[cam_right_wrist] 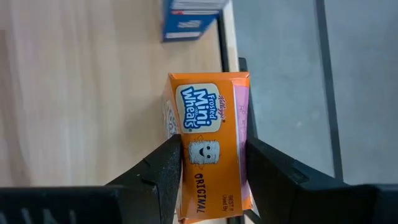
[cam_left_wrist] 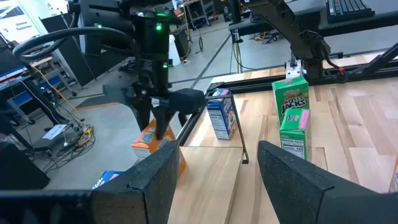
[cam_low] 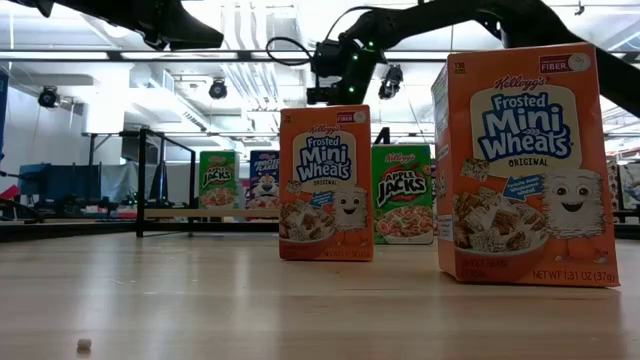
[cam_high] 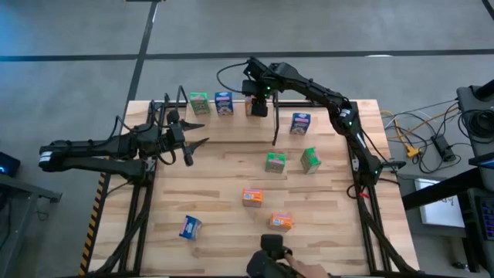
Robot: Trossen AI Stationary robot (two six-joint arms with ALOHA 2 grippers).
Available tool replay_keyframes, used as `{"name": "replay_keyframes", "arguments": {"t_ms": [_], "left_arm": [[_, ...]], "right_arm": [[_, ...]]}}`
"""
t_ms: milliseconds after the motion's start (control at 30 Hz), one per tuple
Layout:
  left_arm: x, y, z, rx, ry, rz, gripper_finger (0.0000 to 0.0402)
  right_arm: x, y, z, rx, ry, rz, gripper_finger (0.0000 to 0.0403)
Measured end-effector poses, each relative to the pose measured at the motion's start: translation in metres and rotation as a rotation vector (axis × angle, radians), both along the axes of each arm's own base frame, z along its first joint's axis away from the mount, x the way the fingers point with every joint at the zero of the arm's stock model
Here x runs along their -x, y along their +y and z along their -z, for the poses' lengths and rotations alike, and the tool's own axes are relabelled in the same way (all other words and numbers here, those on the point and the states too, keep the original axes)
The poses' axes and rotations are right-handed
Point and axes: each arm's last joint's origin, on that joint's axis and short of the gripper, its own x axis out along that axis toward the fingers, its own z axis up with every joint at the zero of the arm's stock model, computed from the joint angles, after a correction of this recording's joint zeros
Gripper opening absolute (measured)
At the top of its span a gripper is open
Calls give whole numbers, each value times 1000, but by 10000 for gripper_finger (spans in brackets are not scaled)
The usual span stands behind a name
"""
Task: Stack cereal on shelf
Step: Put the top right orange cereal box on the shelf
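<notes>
The light wood plank table point(cam_high: 231, 177) stands on a grey floor crossed by dark lines, with loose cables and equipment off to one side; the low view looks into a workshop with white ceiling pipes, spotlights and black frames. The shelf point(cam_high: 231, 116) is the wood strip with thin black wire uprights along the far edge of the table. On it stand a green box point(cam_high: 199, 103) and, just beside that, a blue box point(cam_high: 224, 103). Next along the shelf, the right gripper point(cam_right_wrist: 211, 163) has its two fingers pressed against the sides of an orange box point(cam_right_wrist: 211, 127) printed "Frosted Mini Wheats ORIGINAL". The left gripper point(cam_left_wrist: 214, 171) hangs near the shelf's green-box end with its fingers spread and nothing between them. In front of the shelf, on the open table, lie another blue box point(cam_high: 300, 122), two green boxes point(cam_high: 275, 161) point(cam_high: 310, 159), two orange boxes point(cam_high: 252, 198) point(cam_high: 281, 222) and a third blue box point(cam_high: 190, 227), one blue box close beside the shelf's right end and the others farther off. From table height the nearest orange fronts read "Kellogg's Frosted Mini Wheats Original" with a "FIBER" tag, and the green ones "Apple Jacks".
</notes>
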Motion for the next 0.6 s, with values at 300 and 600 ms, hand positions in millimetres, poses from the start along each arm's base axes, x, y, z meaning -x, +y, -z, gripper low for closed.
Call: {"name": "replay_keyframes", "arguments": {"t_ms": [300,600], "left_arm": [[0,0,0,0,2,0,201],[0,0,0,0,2,0,201]], "right_arm": [[6,-9,0,-68,-42,-8,151],[6,-11,0,-23,-29,0,159]]}}
